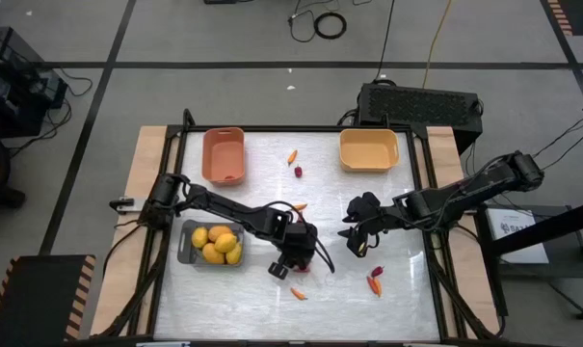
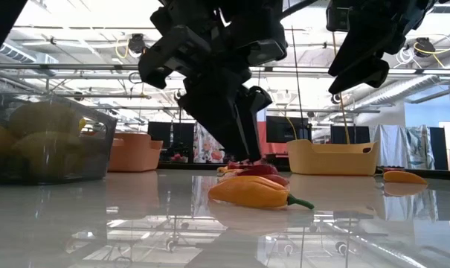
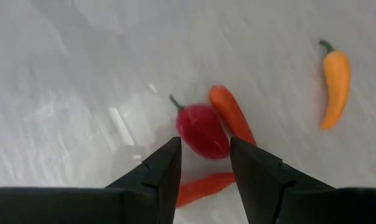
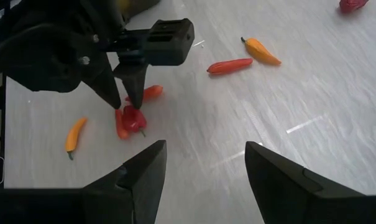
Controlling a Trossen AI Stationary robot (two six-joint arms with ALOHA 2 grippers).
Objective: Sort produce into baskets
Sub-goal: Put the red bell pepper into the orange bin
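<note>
My left gripper (image 3: 204,142) stands open over the near middle of the table, pointing steeply down. A dark red piece (image 3: 203,130) lies on the table between and just beyond its fingertips. Two red-orange peppers (image 3: 231,115) (image 3: 203,186) lie against the red piece. A slim orange pepper (image 3: 334,84) lies apart from them. The grey basket (image 1: 187,243) holds several yellow fruits (image 1: 219,243). My right gripper (image 4: 206,162) hangs open above the table to the right (image 1: 358,236), with nothing between its fingers. My left gripper comes at the dark red piece's near end (image 3: 203,149) from above, slanting, with one finger on either side. Whether the fingers (image 4: 136,99) touch it, I cannot tell. The piece lies on the table.
The salmon basket (image 1: 224,154) stands at the far left and the yellow-orange basket (image 1: 368,150) at the far right. Loose peppers lie near the far edge (image 1: 292,156), mid-table (image 1: 300,206) and at the near right (image 1: 374,282). A red piece (image 1: 298,172) lies between the salmon and yellow-orange baskets.
</note>
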